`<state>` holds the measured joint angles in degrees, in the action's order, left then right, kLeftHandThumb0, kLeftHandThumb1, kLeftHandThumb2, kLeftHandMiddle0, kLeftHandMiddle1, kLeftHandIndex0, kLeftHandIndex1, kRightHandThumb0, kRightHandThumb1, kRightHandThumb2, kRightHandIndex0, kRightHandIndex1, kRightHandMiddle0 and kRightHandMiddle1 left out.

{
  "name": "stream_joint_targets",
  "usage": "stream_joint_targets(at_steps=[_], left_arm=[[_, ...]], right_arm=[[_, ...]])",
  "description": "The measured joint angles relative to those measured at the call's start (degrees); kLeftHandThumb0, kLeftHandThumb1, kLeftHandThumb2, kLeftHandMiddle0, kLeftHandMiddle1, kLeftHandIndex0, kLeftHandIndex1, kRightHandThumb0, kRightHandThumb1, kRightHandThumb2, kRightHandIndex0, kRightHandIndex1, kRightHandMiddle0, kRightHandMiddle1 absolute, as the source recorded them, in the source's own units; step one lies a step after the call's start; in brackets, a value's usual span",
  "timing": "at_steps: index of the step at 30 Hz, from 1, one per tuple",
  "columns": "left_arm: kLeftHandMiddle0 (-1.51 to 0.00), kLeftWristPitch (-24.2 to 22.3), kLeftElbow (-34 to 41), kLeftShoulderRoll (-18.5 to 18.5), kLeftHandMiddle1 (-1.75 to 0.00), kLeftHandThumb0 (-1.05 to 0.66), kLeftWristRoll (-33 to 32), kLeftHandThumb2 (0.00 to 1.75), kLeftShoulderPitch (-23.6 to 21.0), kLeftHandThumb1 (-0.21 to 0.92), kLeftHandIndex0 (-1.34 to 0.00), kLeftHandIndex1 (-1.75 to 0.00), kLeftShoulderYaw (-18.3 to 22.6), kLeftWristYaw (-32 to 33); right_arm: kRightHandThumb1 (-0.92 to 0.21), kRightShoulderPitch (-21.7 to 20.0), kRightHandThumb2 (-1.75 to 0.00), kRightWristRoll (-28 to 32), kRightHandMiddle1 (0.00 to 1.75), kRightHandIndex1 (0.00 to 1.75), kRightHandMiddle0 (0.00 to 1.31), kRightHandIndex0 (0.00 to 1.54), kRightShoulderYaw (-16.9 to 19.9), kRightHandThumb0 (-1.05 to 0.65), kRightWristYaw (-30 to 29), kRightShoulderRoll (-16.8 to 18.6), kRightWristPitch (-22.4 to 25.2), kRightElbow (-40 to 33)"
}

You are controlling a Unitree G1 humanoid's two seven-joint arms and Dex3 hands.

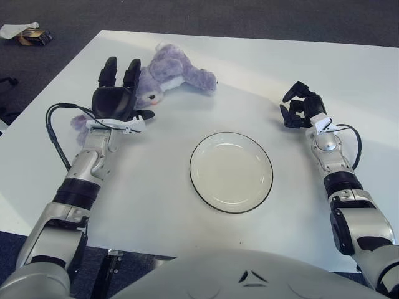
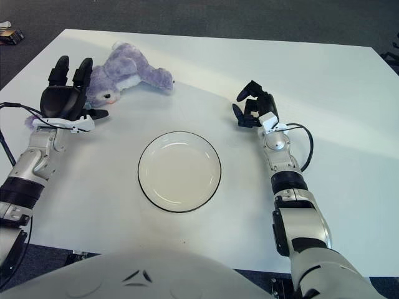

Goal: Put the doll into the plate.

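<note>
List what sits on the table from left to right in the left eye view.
Left robot hand → purple doll → plate → right robot hand. The left robot hand partly covers the doll's left end.

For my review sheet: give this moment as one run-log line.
phase: reaching | left hand: open, over doll, no grasp | right hand: idle right of plate | plate: holds nothing

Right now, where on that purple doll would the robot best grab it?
Probably the plump body of the doll, coming down from above with the left hand, whose fingers are already spread beside it. It lies flat on its side; the limbs are thick and plush.
</note>
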<state>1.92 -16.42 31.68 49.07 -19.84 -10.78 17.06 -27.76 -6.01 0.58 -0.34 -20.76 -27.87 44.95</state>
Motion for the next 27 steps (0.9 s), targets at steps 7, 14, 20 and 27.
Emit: stream_joint_targets(at_steps=[7, 14, 20, 27], left_arm=[[0.0, 2.22, -3.83, -1.17, 0.0, -1.05, -2.56, 0.22, -1.95, 0.92, 0.0, 0.0, -1.18, -0.89], [0.0, 3.23, -8.64, -3.15, 0.0, -1.05, -3.38, 0.17, -5.21, 0.92, 0.0, 0.0, -2.57, 0.29], [0.0, 5.48, -13.67, -5.87, 0.0, -1.05, -4.32, 0.16, -8.14, 0.92, 0.0, 0.0, -3.09, 4.27], [0.0, 9.32, -19.37, -8.48, 0.0, -1.05, -5.87, 0.17, -11.57, 0.91, -0.01, 0.0, -3.74, 8.11]], right_arm=[[-0.5, -0.02, -1.08, 0.0, 1.75, 1.75, 0.47, 1.04, 0.1, -0.42, 0.26, -0.05, -0.01, 0.04], [-0.5, -0.02, -1.09, -0.2, 1.75, 1.75, 0.47, 1.05, -0.04, -0.43, -0.05, -0.12, -0.01, 0.08], [-0.5, -0.01, -1.08, -0.37, 1.75, 1.75, 0.47, 1.05, -0.3, -0.42, -0.41, -0.4, -0.12, 0.06], [-0.51, 0.01, -1.07, -0.57, 1.75, 1.75, 0.46, 1.04, -0.57, -0.42, -0.51, -0.52, -0.13, -0.15]])
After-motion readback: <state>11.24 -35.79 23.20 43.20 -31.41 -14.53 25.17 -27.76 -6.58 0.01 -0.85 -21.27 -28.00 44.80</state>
